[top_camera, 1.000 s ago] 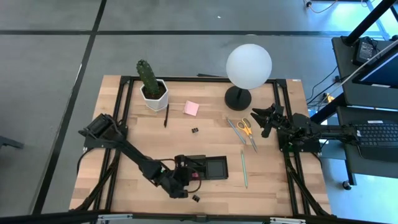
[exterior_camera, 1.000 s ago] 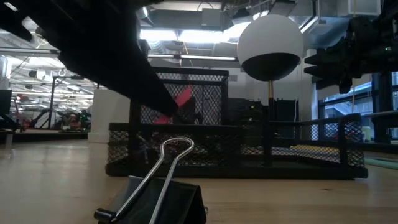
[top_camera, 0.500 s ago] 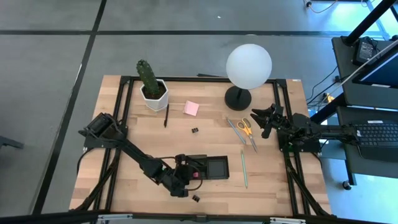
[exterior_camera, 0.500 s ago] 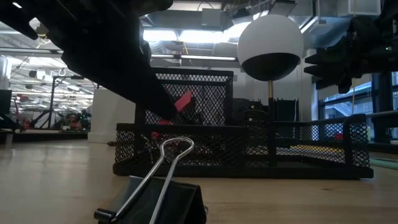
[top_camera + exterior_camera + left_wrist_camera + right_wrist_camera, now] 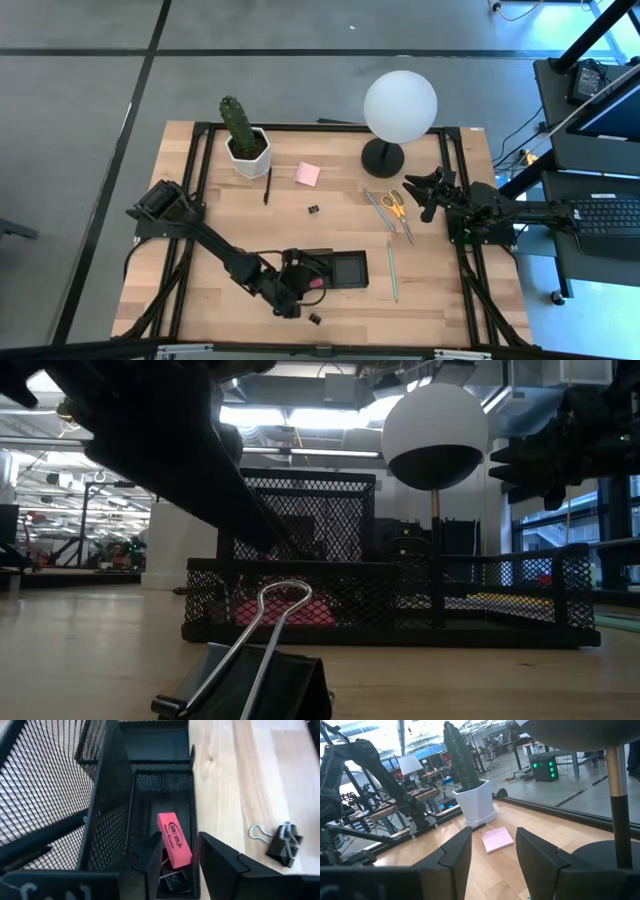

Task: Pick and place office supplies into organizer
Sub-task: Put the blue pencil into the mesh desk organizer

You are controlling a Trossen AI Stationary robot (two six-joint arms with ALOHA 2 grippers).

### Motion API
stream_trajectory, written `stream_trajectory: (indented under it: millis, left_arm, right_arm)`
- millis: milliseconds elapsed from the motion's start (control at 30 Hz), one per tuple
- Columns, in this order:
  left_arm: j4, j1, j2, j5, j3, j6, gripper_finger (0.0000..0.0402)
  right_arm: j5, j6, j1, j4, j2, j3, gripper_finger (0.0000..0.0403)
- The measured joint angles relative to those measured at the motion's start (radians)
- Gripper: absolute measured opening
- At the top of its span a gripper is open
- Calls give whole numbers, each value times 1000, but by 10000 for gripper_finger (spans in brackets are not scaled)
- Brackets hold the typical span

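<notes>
- One organizer (image 5: 335, 268), one eraser (image 5: 174, 839) in it
- Two loose binder clips (image 5: 314, 209) (image 5: 315, 319)
- One scissors (image 5: 397, 206)
- One sticky-note pad (image 5: 307, 174)
- One green pencil (image 5: 392, 270)
- One black pen (image 5: 267, 186)

Black mesh organizer (image 5: 150, 785) holding a pink-red eraser (image 5: 174, 840) with dark lettering. Pale wood-grain table (image 5: 340, 305) on black framing. Pink sticky-note pad (image 5: 307, 174); yellow-handled scissors (image 5: 396, 208); thin green pencil (image 5: 392, 270); black pen (image 5: 267, 186); black binder clip (image 5: 283, 844) with silver wire handles. Green cactus (image 5: 237, 122) in white pot; white globe lamp (image 5: 400, 103) on black base.
</notes>
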Motion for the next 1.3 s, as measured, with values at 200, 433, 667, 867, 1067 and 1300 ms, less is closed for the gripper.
stream_trajectory:
  millis: [200, 433, 667, 867, 1067, 1300]
  left_arm:
    - [1, 0, -104, -4, -1, 10, 115]
    - [-140, 0, -253, -21, 0, 51, 108]
    - [-353, 2, -392, -163, 0, 124, 102]
    - [-458, 34, -518, -250, -52, 123, 96]
    - [-374, 93, -658, -215, -230, 115, 88]
    - [-6, 166, -800, -75, -541, 166, 81]
  right_arm:
    - [0, -2, 0, 0, 0, 0, 154]
    - [0, -3, 0, 1, 0, 0, 154]
    - [0, 49, 0, 5, 0, 0, 154]
    - [0, 43, 0, 2, 0, 0, 154]
    - [0, -3, 0, 2, 0, 0, 154]
    - [0, -27, 0, 1, 0, 0, 154]
